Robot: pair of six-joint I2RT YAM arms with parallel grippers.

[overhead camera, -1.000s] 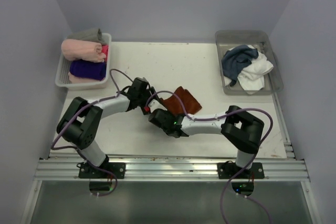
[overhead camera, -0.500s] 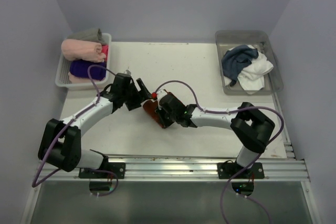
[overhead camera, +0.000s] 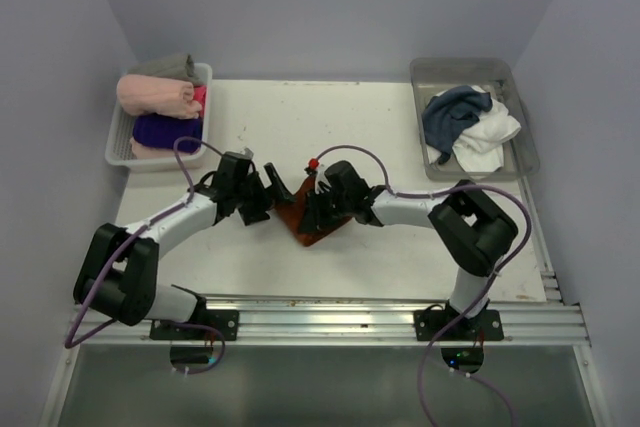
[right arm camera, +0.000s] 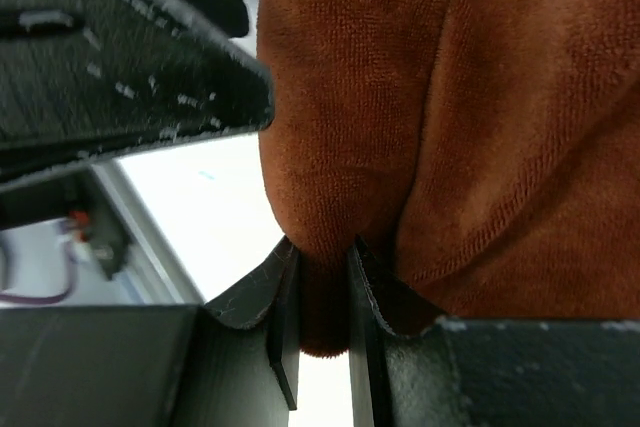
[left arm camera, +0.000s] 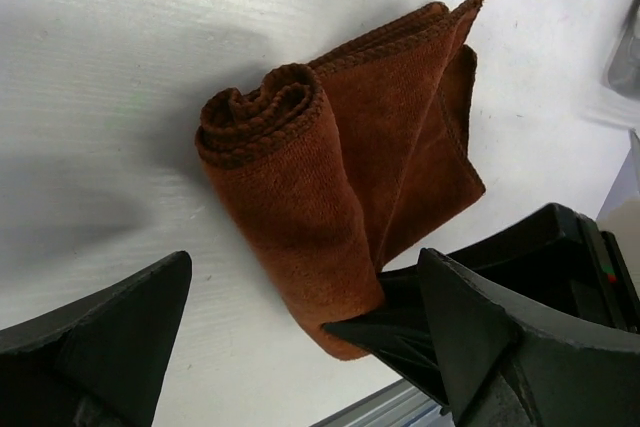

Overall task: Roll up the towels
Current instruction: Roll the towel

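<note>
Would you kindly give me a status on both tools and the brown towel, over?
Right tool shut on rust-brown towel, pinching the roll's end. Left tool open, astride that end. Towel partly rolled, tail flat on table. Tools crowded together.

The rust-brown towel (left arm camera: 340, 177) is nubby terry cloth on the matt white table (left arm camera: 120, 67).

Towel (overhead camera: 298, 222) on table (overhead camera: 400, 137), near centre
</note>
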